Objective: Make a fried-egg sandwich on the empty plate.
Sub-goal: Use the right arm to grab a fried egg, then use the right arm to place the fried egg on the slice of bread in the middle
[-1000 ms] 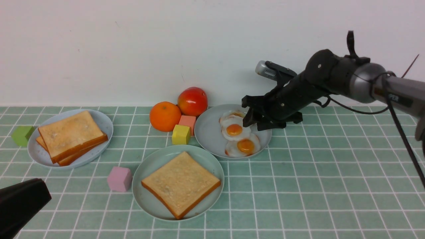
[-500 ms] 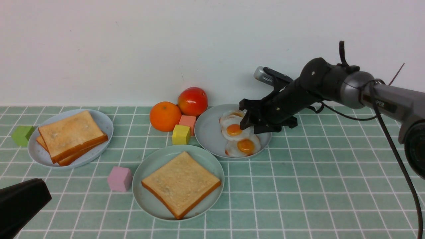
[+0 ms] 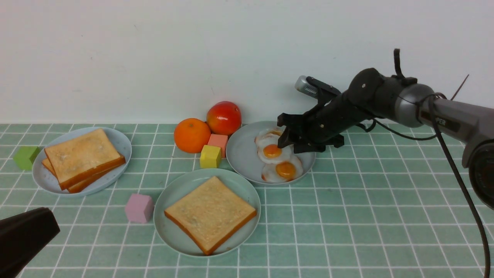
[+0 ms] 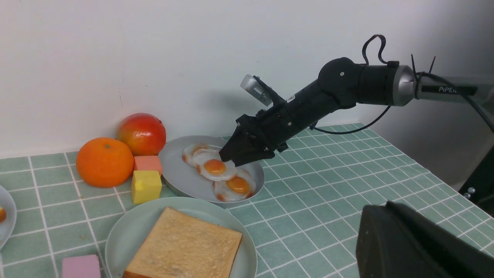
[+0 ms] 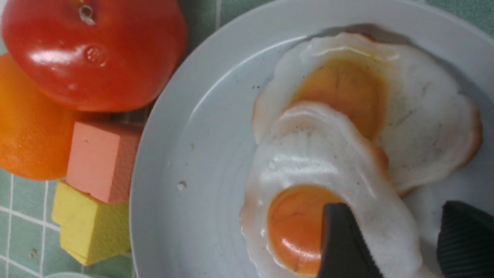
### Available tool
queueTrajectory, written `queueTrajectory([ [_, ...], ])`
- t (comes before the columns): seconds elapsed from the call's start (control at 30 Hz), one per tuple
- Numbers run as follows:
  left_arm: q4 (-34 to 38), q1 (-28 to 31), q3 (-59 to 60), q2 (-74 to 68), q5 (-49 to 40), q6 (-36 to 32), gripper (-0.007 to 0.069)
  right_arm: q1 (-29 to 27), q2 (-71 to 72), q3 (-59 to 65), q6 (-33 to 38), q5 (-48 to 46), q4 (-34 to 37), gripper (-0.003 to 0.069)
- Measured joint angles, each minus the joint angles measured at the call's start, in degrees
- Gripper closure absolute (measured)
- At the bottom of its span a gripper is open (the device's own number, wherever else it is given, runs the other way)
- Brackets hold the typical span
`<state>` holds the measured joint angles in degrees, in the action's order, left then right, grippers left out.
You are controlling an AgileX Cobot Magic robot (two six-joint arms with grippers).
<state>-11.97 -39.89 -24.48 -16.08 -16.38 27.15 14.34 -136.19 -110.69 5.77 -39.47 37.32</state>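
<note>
The pale mint-green plate [image 3: 166, 195] sits front centre with one toast slice [image 3: 210, 213] lying flat on it. Behind it to the right, a grey plate [image 3: 241, 154] holds three overlapping fried eggs; the middle egg [image 3: 272, 151] [image 5: 308, 185] lies under my right gripper [image 3: 287, 141] [image 5: 397, 220]. That gripper is open and low over the plate. One finger is over the yolk, the other is beyond the egg's white edge. Two more toast slices [image 3: 83, 156] are stacked on the left plate [image 3: 120, 143]. My left gripper [image 3: 23, 235] [image 4: 376, 210] hangs shut and empty at the near left.
An orange [image 3: 192, 135], a red fruit [image 3: 224, 117], a salmon cube [image 3: 218, 141] and a yellow cube [image 3: 210, 156] crowd the egg plate's left side. A pink cube [image 3: 139, 208] sits left of the mint-green plate, a green cube [image 3: 26, 157] at far left. A wall rises close behind.
My right arm has dropped its wrist and edged slightly left over the egg plate, its jaws staying open. The left arm has not moved.
</note>
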Motion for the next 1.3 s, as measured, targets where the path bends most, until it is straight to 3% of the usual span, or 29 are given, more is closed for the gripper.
queueTrajectory([
  [0.43, 0.00, 0.00, 0.00, 0.00, 0.00, 0.00, 0.0634, 0.00, -1.16, -0.37, 0.43, 0.34, 2.91, 0.0317],
  [0.8, 0.00, 0.00, 0.00, 0.00, 0.00, 0.00, 0.0634, 0.00, -1.59, -0.37, 4.55, -0.31, 6.43, 0.0531],
  [1.0, 0.00, 0.00, 0.00, 0.00, 0.00, 0.00, 0.0634, 0.00, -0.44, -0.37, 4.63, -0.55, 6.34, 0.0559],
  [1.1, -0.07, 0.00, 0.00, 0.00, -0.91, 0.00, 0.0633, 0.00, 1.96, -0.26, 6.18, -1.43, 6.15, 0.0618],
  [1.3, -2.63, 0.00, 0.00, 0.00, -3.89, 0.00, 0.0629, 0.00, 9.53, -0.13, 10.22, -8.01, 4.25, 0.0621],
])
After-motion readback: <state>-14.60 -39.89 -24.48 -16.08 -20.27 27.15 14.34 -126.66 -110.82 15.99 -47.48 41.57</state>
